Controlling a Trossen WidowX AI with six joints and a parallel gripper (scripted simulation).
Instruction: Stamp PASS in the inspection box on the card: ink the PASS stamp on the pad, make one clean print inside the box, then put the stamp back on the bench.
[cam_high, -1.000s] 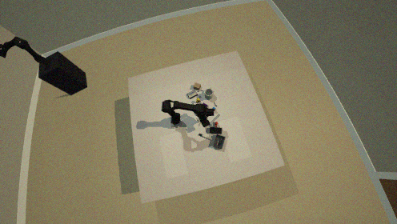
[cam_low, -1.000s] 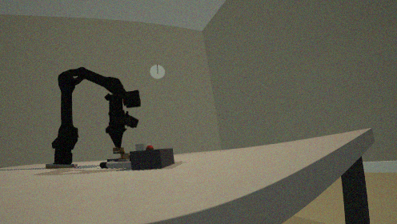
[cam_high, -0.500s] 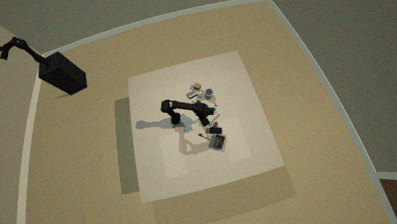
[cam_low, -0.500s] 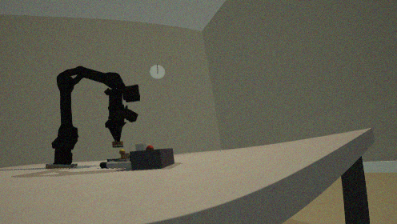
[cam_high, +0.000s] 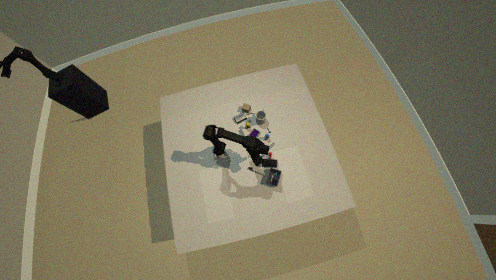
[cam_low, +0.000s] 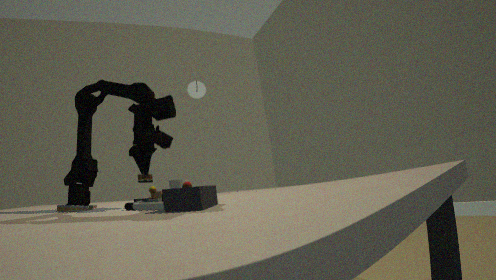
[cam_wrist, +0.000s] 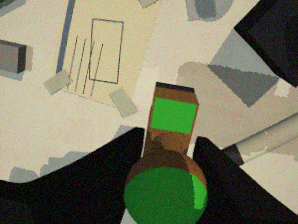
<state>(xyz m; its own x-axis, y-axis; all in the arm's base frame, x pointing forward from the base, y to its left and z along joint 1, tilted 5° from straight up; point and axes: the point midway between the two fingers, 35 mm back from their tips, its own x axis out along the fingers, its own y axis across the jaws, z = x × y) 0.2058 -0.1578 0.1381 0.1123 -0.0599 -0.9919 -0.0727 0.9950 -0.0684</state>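
My gripper is shut on the PASS stamp, a brown block with a green label and a round green knob. It holds the stamp in the air, well above the table. The cream card lies below and to the upper left in the wrist view, with the thin outline of the inspection box on it. The stamp's foot is to the lower right of the box, near the card's edge. A dark box stands just to the right of the stamp.
Small grey tabs sit around the card's corners. A red knob and a yellow knob show beside the dark box. A grey cylinder and small items stand behind the arm.
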